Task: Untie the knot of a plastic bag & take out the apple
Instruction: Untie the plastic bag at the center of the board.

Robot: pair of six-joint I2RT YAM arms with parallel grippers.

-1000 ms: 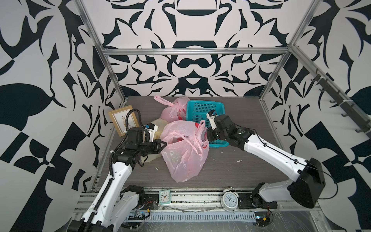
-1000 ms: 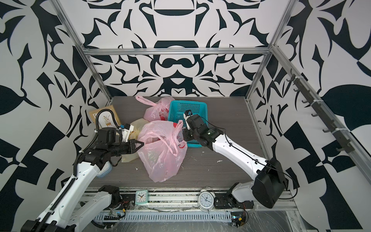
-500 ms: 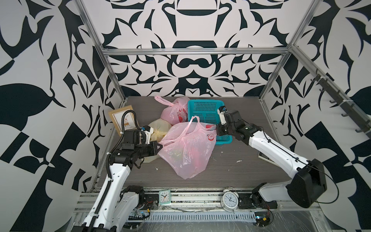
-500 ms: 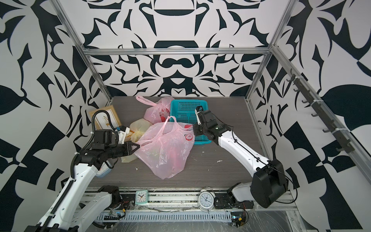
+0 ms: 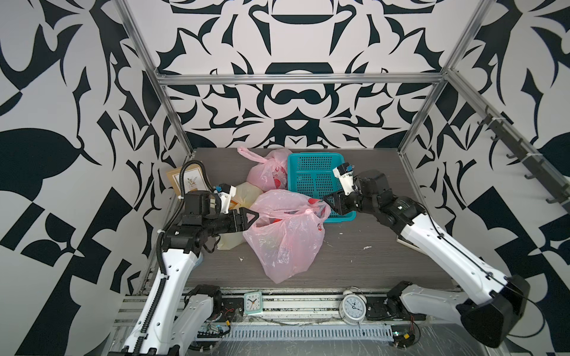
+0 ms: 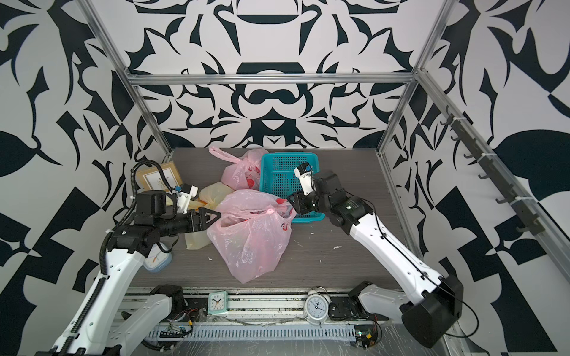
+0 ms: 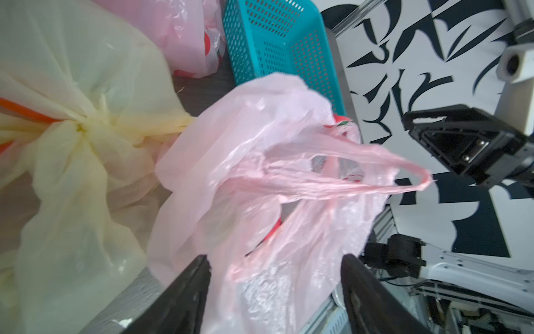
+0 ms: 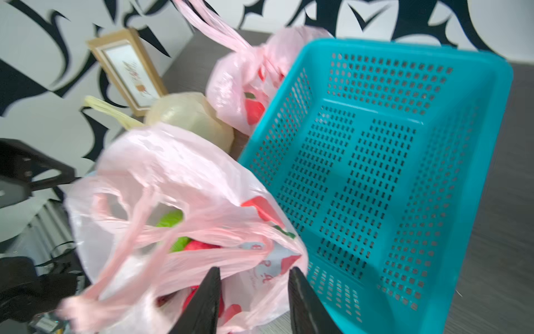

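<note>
Pink plastic bag, red-green contents half hidden; left gripper, right gripper jaws spread.

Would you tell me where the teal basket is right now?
In both top views the teal basket sits at the rear, right of the small pink bag, with the larger pink bag at its near-left corner.

Pink bag mouth agape, left pincer, right pincer, teal basket behind
</note>
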